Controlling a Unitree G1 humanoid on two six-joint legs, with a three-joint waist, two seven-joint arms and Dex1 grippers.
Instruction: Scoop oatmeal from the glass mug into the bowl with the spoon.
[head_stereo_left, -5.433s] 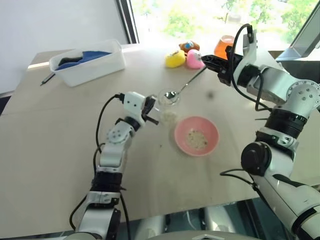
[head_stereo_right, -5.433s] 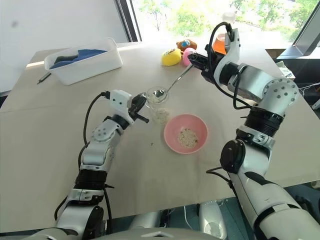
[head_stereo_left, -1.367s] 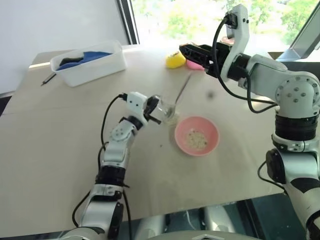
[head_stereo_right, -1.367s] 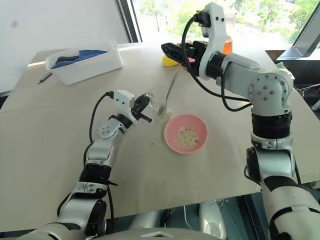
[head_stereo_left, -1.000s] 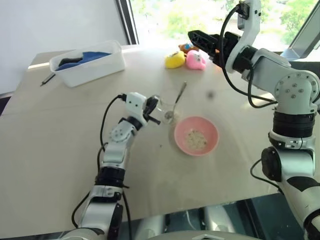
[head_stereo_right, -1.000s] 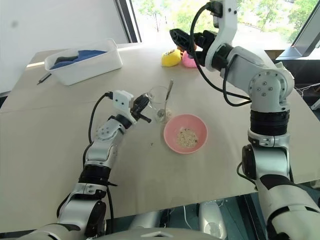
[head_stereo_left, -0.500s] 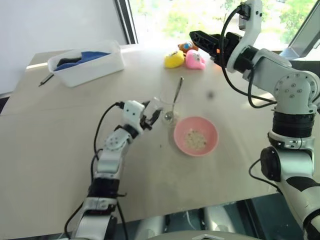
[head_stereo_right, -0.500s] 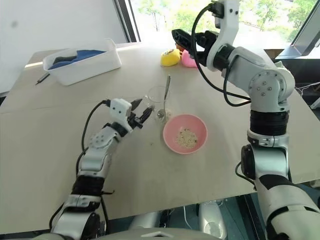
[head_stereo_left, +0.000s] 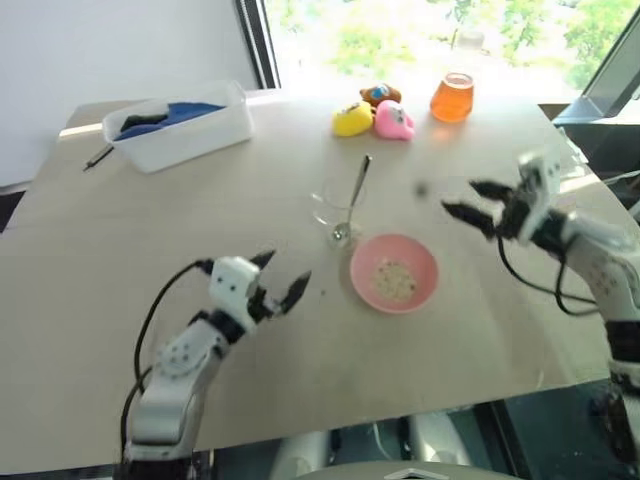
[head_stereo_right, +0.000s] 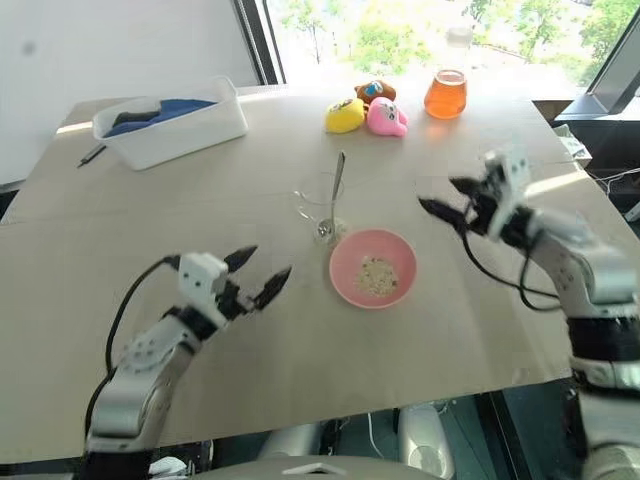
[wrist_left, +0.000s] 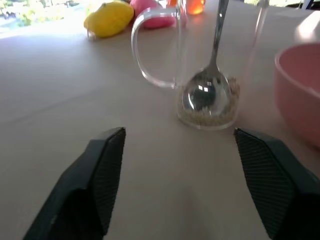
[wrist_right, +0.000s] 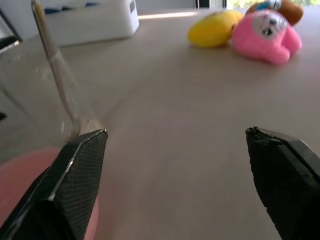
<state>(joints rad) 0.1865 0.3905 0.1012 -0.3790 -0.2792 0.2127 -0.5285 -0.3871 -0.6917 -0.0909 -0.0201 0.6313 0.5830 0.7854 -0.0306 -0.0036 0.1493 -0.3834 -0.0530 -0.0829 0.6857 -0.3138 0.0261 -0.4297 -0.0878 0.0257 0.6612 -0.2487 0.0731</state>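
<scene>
Both arms have pulled away from the mug (head_stereo_left: 335, 212): the left gripper (head_stereo_left: 283, 282) hangs open over the table left of the bowl, and the right gripper (head_stereo_left: 473, 202) is open, well right of the bowl (head_stereo_left: 394, 272). Bare tabletop lies around both. Standing in the mug, the spoon (head_stereo_left: 352, 199) leans handle-up toward the far side. Oatmeal (wrist_left: 210, 116) lines the mug's bottom; more sits in the pink bowl just beside it.
</scene>
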